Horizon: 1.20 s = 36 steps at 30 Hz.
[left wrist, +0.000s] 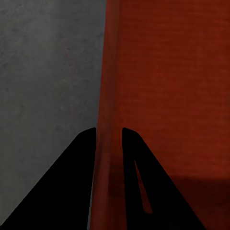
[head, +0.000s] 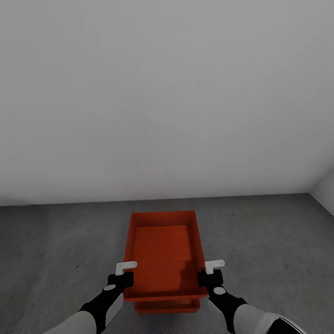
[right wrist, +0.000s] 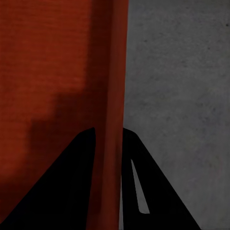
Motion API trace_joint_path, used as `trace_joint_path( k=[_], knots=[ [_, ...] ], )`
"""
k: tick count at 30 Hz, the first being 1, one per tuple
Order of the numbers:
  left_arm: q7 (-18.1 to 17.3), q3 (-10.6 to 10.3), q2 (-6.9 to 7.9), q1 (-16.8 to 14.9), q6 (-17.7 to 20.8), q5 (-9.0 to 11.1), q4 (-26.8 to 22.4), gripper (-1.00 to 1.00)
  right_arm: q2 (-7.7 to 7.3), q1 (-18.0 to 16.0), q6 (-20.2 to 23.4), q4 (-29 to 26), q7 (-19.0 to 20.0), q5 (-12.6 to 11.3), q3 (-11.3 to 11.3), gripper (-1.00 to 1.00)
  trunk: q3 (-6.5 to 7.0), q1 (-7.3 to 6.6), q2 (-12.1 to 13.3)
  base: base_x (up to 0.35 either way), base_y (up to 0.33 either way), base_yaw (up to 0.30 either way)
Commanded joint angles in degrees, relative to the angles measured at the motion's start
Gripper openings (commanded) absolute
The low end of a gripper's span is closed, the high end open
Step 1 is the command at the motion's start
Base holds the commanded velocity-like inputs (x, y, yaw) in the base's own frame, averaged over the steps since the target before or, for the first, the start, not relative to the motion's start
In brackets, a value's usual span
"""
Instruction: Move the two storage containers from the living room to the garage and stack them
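Storage container, upper [head: 163,248]: orange-red, lidless, rectangular, held level above the floor [head: 55,250] between both arms, near a plain pale grey wall [head: 167,93]; long axis runs away from the robot.
Storage container, lower [head: 167,306]: the head view alone shows it, as an orange-red strip under the near edge of the upper one; whether the two touch cannot be told.
Left gripper [head: 123,273]: in the head view, at the left rim near the robot's end; the left wrist view adds what the head view lacks, both dark fingers [left wrist: 76,158] set narrowly on either side of the upright side wall [left wrist: 108,96], one outside over grey floor, one inside over the ribbed base [left wrist: 177,86]; clamped on the wall.
Right gripper [head: 210,273]: mirrored at the right rim; the right wrist view shows its fingers [right wrist: 79,158] straddling the opposite wall [right wrist: 115,72], closed narrowly on it, with a shadow across the container's base [right wrist: 43,62].
Floor: dark grey, matte, mottled; meets the wall just beyond the container's far end.
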Motion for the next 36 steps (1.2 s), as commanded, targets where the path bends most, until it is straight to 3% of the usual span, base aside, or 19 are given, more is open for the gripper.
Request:
trace_joint_path(
  k=[1,13,36],
  knots=[
    [1.5,-1.1,0.41,0.0,-2.3,-0.3,-0.1,-1.00,0.05,0.0,0.3,-0.1,0.2,-0.2,-4.4,-1.00,-0.15,0.00,0.0,0.000,0.000,0.000],
    [1.5,-1.1,0.39,0.0,-2.3,-0.3,-0.1,-1.00,0.05,0.0,0.2,-0.1,0.2,-0.2,-4.4,-1.00,-1.15,0.00,0.0,0.000,0.000,0.000],
    [2.1,-1.3,-0.10,0.0,-2.2,-0.5,-0.5,-1.00,0.05,0.0,0.2,-0.1,0.0,-0.2,-4.4,-1.00,-1.22,0.00,0.0,0.000,0.000,0.000]
  ],
)
